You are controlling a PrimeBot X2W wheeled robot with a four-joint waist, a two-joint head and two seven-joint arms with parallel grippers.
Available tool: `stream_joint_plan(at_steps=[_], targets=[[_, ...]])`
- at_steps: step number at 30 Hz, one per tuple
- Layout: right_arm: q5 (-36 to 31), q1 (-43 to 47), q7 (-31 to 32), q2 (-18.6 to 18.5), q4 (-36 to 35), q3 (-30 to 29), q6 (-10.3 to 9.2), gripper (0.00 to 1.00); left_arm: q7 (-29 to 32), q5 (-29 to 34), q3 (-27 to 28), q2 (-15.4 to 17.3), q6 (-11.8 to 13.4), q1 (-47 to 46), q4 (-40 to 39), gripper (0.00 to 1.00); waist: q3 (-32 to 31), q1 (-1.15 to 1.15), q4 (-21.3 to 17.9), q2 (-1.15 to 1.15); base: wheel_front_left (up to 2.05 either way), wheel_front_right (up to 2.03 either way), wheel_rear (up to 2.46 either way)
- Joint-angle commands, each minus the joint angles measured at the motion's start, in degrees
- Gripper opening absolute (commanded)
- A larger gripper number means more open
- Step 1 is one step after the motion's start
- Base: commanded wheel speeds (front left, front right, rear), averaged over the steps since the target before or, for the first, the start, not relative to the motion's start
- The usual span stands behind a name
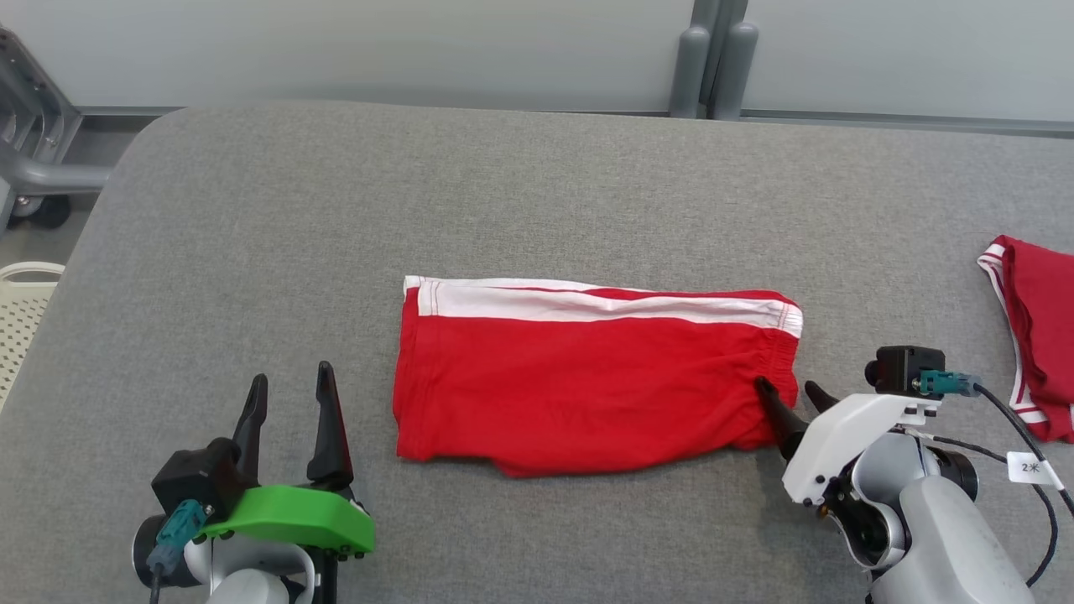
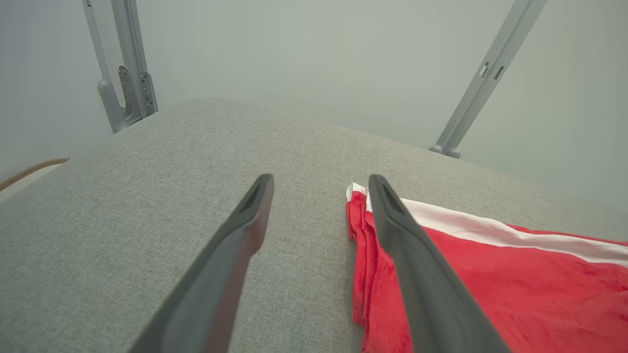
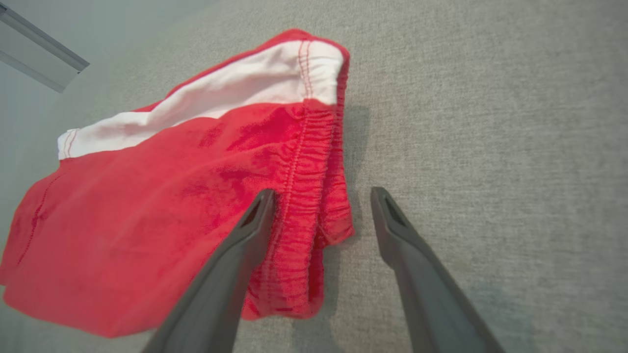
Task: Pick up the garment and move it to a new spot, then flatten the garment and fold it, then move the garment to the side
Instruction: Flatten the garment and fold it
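Across table (image 1: pixel 252 210), garment (image 1: pixel 587 377) lengthwise left-right

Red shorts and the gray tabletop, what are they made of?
The red shorts look like soft matte knit cloth, maybe cotton or polyester: they wrinkle, and the waistband is gathered with stitching, likely elastic. The gray tabletop looks covered in woven fabric, matte, with a fine speckled weave; what lies beneath cannot be told.
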Motion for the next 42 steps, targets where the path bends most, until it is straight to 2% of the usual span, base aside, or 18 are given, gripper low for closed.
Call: stream_joint_plan(at_steps=[1, 7, 8, 9, 10, 15, 16, 22, 26, 28, 29, 36, 39, 42], targets=[[0.7, -1.1, 1.0, -0.2, 1.0, -0.4, 0.0, 1.0, -0.2, 0.6, 0.4, -0.3, -0.3, -0.1, 0.2, 1.0, 0.3, 0.0, 0.9, 0.59, 0.0, 0.0, 0.0], [3.3, -4.0, 5.4, -0.2, 5.5, -0.4, 0.0, 1.0, -0.2, 1.8, 1.2, -1.8, -1.4, 0.0, 1.3, 1.0, 0.6, 0.0, 1.9, 0.59, 0.0, 0.0, 0.0], [3.7, -4.3, 5.9, -0.2, 5.9, -0.2, 0.0, 0.89, -0.2, 1.9, 1.3, -1.9, -1.6, 0.0, 1.3, 1.0, 0.6, 0.0, 1.9, 0.59, 0.0, 0.0, 0.0], [3.7, -4.3, 5.9, -0.2, 5.9, -0.2, 0.0, 0.89, -0.2, 1.9, 1.3, -1.9, -1.6, 0.0, 1.3, 1.0, 0.6, 0.0, 1.9, 0.59, 0.0, 0.0, 0.0], [4.0, -4.6, 6.3, -0.2, 6.2, 0.1, 0.0, 0.47, -0.2, 2.0, 1.5, -1.9, -1.6, 0.0, 1.4, 1.0, 0.6, 0.0, 1.9, 0.59, 0.0, 0.0, 0.0], [5.0, -6.3, 7.4, -0.2, 7.6, 1.1, 0.0, 0.03, -0.2, 2.6, 2.4, -2.2, -2.1, 0.0, 1.7, 1.0, 0.8, 0.0, 1.6, 0.59, 0.0, 0.0, 0.0], [5.0, -6.7, 7.5, -0.2, 7.9, 1.1, 0.0, 0.0, -0.2, 2.7, 2.5, -2.3, -2.2, 0.0, 1.7, 1.0, 0.8, 0.0, 1.5, 0.59, 0.0, 0.0, 0.0], [6.9, -8.6, 8.8, -0.4, 8.1, 0.4, 0.0, 0.0, -0.2, 3.2, 3.0, -2.5, -2.5, 0.1, 2.0, 1.0, 0.6, 0.0, 0.5, 0.59, 0.0, 0.0, 0.0], [9.6, -9.2, 10.9, -2.1, 6.6, -0.1, 0.0, 0.0, -0.2, 3.7, 2.9, -2.4, -2.7, 0.5, 2.1, 1.0, 0.4, 0.0, -0.8, 0.59, 0.0, 0.0, 0.0], [11.0, -9.1, 12.4, -3.4, 5.6, -0.4, 0.0, 0.0, -0.2, 3.8, 2.8, -2.3, -2.7, 0.6, 2.1, 1.0, 0.3, 0.0, -1.5, 0.59, 0.0, 0.0, 0.0], [11.8, -8.9, 13.9, -5.4, 4.3, -0.8, 0.0, 0.0, -0.2, 4.0, 2.7, -2.2, -2.9, 0.5, 2.0, 1.0, 0.1, 0.0, -2.2, 0.59, 0.0, 0.0, 0.0], [10.7, -7.6, 17.6, -12.7, 0.9, -5.0, 0.0, 0.0, 0.0, 4.4, 1.9, -1.9, -3.1, 0.4, 2.0, 1.0, -0.3, 0.0, -4.5, 0.59, 0.0, 0.0, 0.0], [9.9, -7.1, 18.9, -13.6, -0.1, -6.8, 0.0, 0.0, 0.2, 4.5, 1.6, -1.8, -3.1, 0.3, 1.8, 1.0, -0.5, 0.0, -5.3, 0.59, 0.0, 0.0, 0.0], [10.3, -6.7, 20.1, -12.9, -1.5, -7.6, 0.0, 0.0, 0.7, 4.0, 1.2, -1.8, -3.5, 0.4, 1.6, 1.0, -0.6, 0.0, -5.9, 0.59, 0.0, 0.0, 0.0]])
